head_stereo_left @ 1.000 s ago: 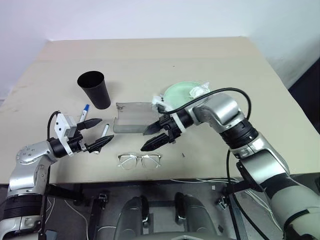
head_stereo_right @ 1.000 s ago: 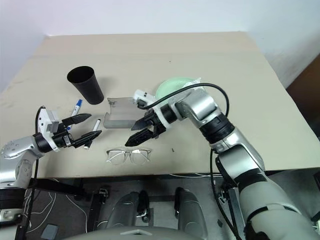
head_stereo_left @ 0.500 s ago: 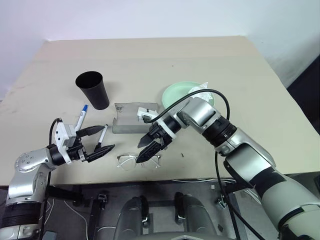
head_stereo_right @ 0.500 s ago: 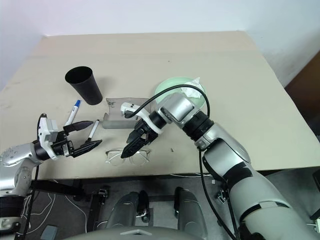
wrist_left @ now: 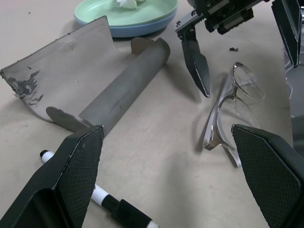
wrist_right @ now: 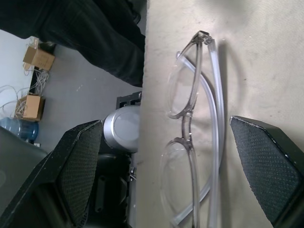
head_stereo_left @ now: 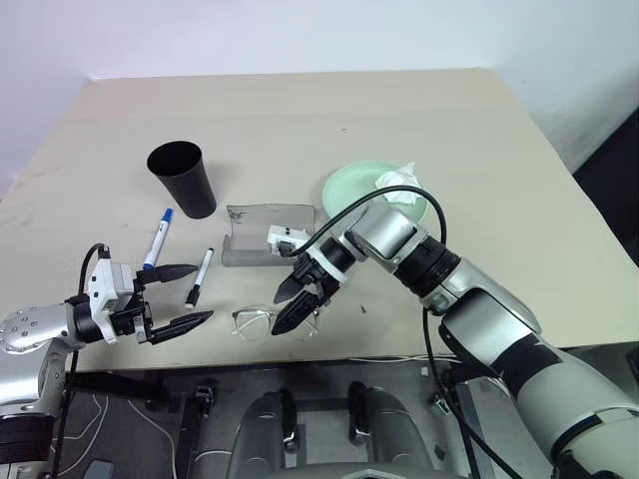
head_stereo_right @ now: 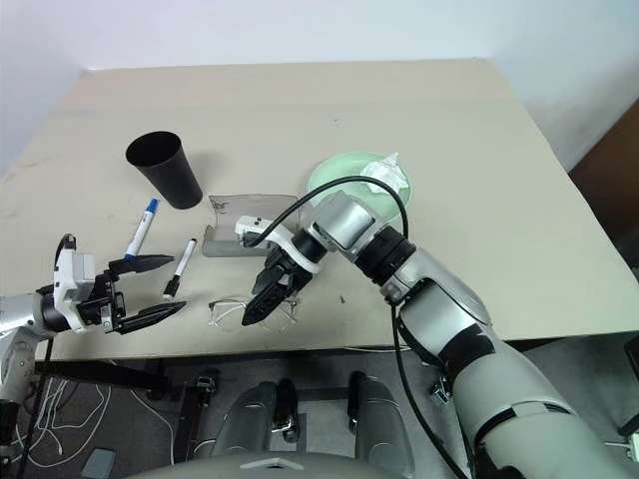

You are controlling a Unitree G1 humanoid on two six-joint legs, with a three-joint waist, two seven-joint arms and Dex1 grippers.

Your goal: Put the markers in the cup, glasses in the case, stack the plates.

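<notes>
The wire-rimmed glasses (head_stereo_left: 258,321) lie folded near the table's front edge. My right gripper (head_stereo_left: 290,307) stands open right above their right lens, one finger on each side of the frame (wrist_right: 194,142). My left gripper (head_stereo_left: 205,291) is open and empty at the front left, close to the black-capped marker (head_stereo_left: 199,276). The blue-capped marker (head_stereo_left: 157,225) lies farther left. The black cup (head_stereo_left: 182,178) stands upright behind both markers. The grey case (head_stereo_left: 268,235) lies open behind the glasses. The mint green plate (head_stereo_left: 354,188) rests on a light blue plate (wrist_left: 142,29).
A crumpled white tissue (head_stereo_left: 401,186) sits on the green plate. The table's front edge (head_stereo_left: 329,354) runs just in front of the glasses. The far half of the table (head_stereo_left: 300,110) is bare.
My right gripper has come down from beside the case to hang over the glasses. My left gripper has drawn back toward the front left edge, away from the markers. Both stay open.
</notes>
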